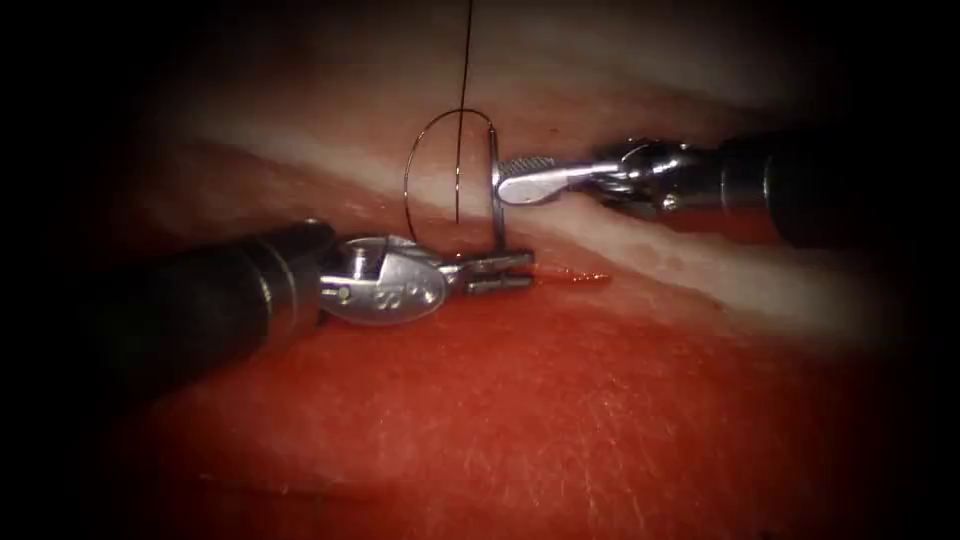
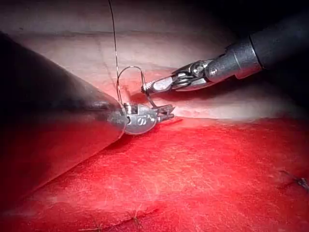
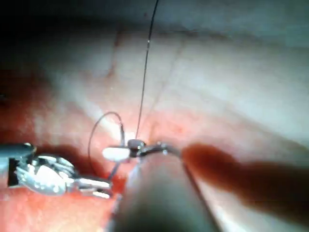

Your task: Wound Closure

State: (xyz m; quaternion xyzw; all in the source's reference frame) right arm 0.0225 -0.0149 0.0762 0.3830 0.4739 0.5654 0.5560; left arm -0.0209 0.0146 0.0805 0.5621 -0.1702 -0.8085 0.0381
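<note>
Faint stamped characters noted on the clevis of the left tool (image 1: 497, 272), endoscope view; resembling 2 digits, not legible enough to read. Same spot on the left tool (image 2: 166, 112) in left wrist view: unreadable. No other text, label, brand or sign legible.

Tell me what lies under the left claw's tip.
Red-stained tissue lies beneath the left claw, which grips the needle at one end; the spot directly under the tip is covered.
</note>
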